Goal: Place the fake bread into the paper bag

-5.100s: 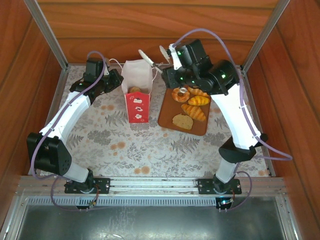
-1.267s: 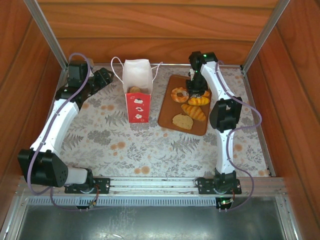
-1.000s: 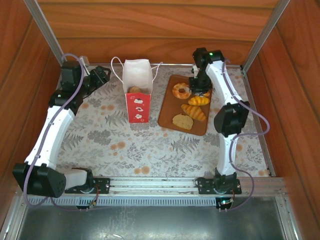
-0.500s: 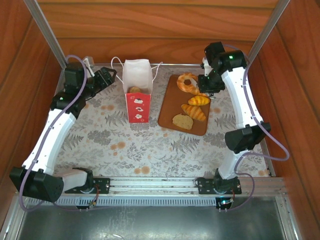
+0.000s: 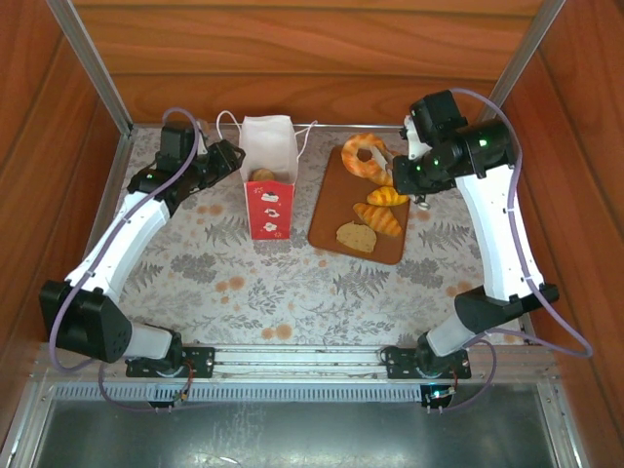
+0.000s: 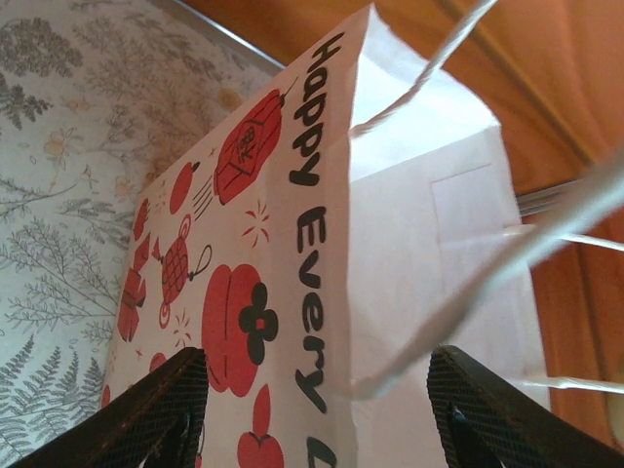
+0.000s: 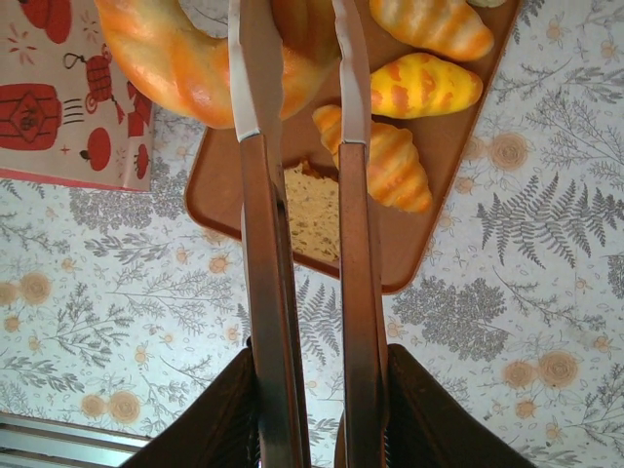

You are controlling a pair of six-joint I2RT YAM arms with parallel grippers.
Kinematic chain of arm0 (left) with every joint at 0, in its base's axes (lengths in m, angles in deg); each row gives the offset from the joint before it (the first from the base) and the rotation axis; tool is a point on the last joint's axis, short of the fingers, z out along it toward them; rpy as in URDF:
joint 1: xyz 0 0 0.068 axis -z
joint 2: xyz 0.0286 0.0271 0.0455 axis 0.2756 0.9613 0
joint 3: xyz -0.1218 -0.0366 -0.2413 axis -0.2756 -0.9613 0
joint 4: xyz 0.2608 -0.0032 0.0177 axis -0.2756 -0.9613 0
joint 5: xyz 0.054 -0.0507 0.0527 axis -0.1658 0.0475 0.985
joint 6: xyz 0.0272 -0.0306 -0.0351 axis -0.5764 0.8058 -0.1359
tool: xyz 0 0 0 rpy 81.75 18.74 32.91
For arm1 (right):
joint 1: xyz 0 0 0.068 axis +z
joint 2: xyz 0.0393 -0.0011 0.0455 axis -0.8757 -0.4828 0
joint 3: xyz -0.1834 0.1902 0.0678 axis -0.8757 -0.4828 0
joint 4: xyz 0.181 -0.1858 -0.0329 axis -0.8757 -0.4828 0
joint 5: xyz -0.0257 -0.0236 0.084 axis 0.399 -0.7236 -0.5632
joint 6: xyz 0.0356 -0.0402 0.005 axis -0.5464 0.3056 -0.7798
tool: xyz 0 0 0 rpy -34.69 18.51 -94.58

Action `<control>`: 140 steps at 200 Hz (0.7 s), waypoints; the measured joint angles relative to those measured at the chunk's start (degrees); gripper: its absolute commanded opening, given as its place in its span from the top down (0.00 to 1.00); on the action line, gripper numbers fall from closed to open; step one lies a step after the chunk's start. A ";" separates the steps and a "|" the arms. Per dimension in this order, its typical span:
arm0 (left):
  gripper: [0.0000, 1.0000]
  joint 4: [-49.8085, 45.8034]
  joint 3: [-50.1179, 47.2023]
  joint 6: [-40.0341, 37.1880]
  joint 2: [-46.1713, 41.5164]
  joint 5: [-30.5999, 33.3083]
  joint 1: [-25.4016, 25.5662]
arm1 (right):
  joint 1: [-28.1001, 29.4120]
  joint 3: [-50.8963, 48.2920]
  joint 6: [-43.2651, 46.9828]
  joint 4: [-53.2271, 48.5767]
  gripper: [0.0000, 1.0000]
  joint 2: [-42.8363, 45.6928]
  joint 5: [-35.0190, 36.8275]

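Note:
The white and red paper bag (image 5: 266,190) stands upright left of the brown board (image 5: 330,232), with one golden fake bread (image 5: 263,175) inside. My left gripper (image 5: 230,154) is open at the bag's left side. Its pads straddle a bag corner (image 6: 292,244) and a string handle (image 6: 458,302). My right gripper (image 5: 408,166) is shut on metal tongs (image 7: 261,244). The tongs pinch a ring-shaped bread (image 5: 364,156) (image 7: 175,58) above the board's far end. Three croissants (image 5: 388,196) (image 5: 376,218) and a tan slice (image 5: 356,237) lie on the board.
The floral tablecloth (image 5: 292,292) covers the table between wooden walls. A metal frame post (image 5: 93,63) rises behind the left arm and another (image 5: 522,58) stands at the back right. The board (image 7: 448,195) lies below the tongs.
The tongs have lifted the ring bread off the board and carried it toward the back. My left gripper has moved right up to the bag and its jaws have widened.

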 measured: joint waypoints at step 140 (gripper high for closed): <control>0.77 -0.02 2.08 2.05 2.89 -0.15 0.90 | 4.96 14.75 -0.94 0.02 0.66 -0.20 -0.24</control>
